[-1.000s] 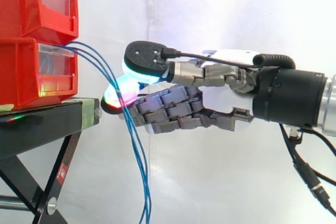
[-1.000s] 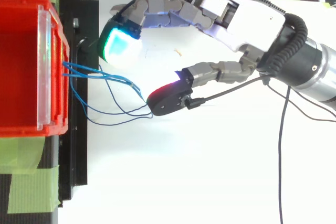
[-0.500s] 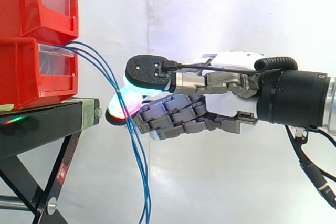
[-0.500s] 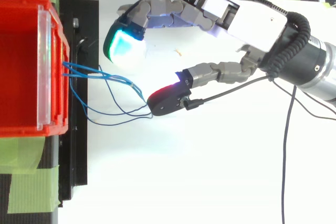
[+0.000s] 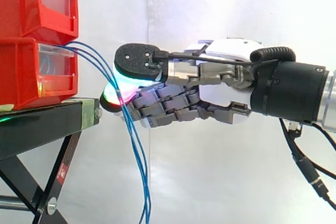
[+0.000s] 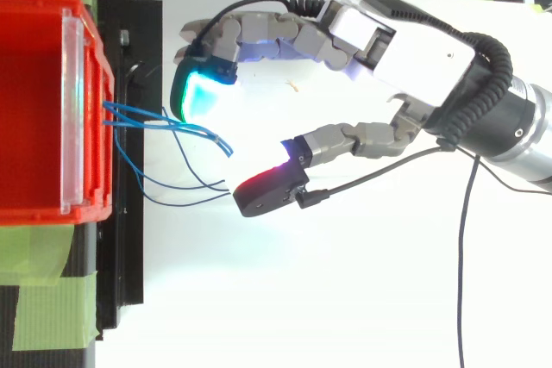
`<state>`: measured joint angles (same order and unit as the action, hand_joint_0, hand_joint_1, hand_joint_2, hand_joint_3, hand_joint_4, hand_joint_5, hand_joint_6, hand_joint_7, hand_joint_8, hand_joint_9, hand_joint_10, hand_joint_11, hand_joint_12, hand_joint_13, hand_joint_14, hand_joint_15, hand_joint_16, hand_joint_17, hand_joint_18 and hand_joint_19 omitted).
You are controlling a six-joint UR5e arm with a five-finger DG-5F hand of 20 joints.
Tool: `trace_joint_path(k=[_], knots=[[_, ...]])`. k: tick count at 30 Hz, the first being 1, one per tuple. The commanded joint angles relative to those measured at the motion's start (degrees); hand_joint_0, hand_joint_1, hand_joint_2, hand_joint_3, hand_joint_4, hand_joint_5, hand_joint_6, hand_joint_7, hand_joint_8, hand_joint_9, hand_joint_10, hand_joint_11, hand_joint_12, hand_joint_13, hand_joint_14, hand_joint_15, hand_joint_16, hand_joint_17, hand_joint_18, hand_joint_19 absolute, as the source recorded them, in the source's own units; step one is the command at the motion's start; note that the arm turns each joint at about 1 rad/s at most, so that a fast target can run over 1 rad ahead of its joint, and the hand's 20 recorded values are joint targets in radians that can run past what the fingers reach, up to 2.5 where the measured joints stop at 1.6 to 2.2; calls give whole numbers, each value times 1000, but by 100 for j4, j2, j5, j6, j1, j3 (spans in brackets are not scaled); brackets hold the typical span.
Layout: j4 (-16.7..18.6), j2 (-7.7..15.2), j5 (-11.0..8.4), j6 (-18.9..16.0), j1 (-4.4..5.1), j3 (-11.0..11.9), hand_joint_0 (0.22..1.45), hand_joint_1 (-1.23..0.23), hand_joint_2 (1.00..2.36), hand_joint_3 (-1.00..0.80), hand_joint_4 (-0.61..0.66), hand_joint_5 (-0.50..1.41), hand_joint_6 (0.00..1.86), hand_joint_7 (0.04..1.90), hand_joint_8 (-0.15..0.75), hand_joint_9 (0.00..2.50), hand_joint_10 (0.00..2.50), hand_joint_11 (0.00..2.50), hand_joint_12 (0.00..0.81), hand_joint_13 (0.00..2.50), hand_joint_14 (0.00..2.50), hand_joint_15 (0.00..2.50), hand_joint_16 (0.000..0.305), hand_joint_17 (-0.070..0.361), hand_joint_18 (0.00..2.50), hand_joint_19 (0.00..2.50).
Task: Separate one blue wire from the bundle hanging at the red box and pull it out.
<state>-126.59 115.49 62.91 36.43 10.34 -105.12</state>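
**Side and top views.** The blue wires (image 5: 137, 150) leave the front of the red box (image 5: 26, 72) at its upper edge, where an upper red bin (image 5: 37, 3) is stacked on it. They arch outward from the box face, then hang as a loose bundle to below the level of the box floor, in front of the white curtain (image 5: 220, 14). From above, the wires (image 6: 185, 131) fan out from one spot at the box front into several loops that spread apart away from the box. The hand (image 5: 210, 90) reaches level toward the box front, its palm at about the height of the box's lower half. Its fingers and thumb stand apart and clamp nothing. From above, the fingertips (image 6: 197, 92), glowing green and cyan, lie on one side of the fan, near the box front and just beside the wires. The thumb pad (image 6: 263, 196), with a red glow along its inner edge, lies on the other side, farther from the box and just beside the outermost loops; whether it touches them cannot be told. In the side view the wires cross in front of the glowing fingertips, just off the box's lower front corner. The red box rests on a black bench (image 5: 42, 124), which carries strips of green tape (image 6: 43, 316) beside the box.
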Motion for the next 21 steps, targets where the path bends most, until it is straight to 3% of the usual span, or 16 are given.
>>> trace_joint_path(k=[1, 11, 14, 19, 21], knots=[[29, 0, -34, 13, 30, 0, 577, -734, 1000, -500, 224, -135, 500, 1291, 279, 547, 6, 231, 347, 427, 9, 218, 52, 116, 278, 298], [11, 44, -51, 5, 47, 0, 566, -707, 1000, -500, 240, -139, 502, 1197, 278, 548, 6, 232, 347, 427, 8, 226, 52, 117, 279, 294], [2, 44, -34, 5, 12, 0, 565, -706, 1000, -500, 246, -139, 502, 1196, 279, 547, 6, 224, 349, 430, 8, 227, 52, 116, 280, 301], [64, 317, -34, -110, -32, 0, 566, -698, 1000, -500, 244, -138, 502, 1192, 280, 549, 7, 225, 350, 433, 9, 227, 51, 116, 284, 303], [160, 317, -25, -215, -23, 0, 566, -696, 1000, -500, 242, -138, 502, 1191, 280, 550, 6, 225, 351, 434, 10, 230, 51, 115, 285, 300]])
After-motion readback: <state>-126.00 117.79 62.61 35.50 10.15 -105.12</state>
